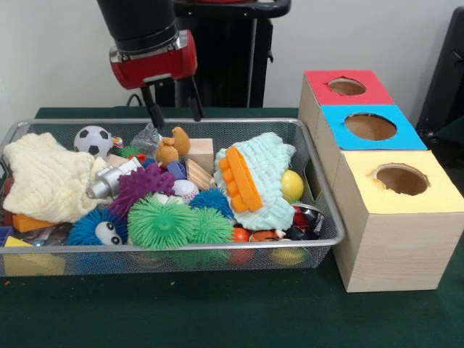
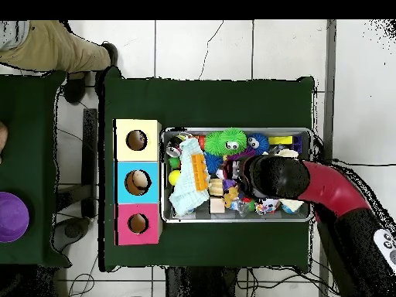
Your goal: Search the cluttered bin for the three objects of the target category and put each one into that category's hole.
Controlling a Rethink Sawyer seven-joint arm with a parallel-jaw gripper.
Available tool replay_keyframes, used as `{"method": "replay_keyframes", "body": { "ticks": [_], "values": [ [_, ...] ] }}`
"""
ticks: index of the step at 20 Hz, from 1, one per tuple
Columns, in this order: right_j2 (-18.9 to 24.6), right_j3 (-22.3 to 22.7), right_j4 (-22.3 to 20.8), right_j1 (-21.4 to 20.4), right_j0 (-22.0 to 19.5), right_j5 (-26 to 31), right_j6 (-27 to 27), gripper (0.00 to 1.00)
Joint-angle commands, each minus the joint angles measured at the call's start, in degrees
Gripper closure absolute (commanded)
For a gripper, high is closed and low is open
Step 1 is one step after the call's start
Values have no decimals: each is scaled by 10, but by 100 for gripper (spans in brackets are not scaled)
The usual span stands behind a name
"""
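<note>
One gripper (image 1: 174, 105) (open) above bin (image 1: 319, 190).

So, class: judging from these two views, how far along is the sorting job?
Possibly one item is done: the overhead view shows something pale inside the blue-topped box's hole. Nothing is in hand: the gripper hangs with jaws open and empty over the wire mesh bin, above the small brown plush toy. The bin remains crowded, so searching is left.

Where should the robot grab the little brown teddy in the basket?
Probably from above, pinching the brown teddy across its body. It sits high on the pile at the basket's far side, nothing covering it, and the open gripper hangs above it, tips down.
</note>
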Motion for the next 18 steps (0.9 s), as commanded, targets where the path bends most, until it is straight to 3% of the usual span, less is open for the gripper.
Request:
{"method": "replay_keyframes", "body": {
  "ticks": [1, 8, 18],
  "values": [
    [35, -56, -79, 33, -15, 57, -165, 0],
    [38, -120, -151, 76, -21, 51, -203, 0],
    [45, -152, -223, 162, -48, -12, -208, 0]
  ]
}}
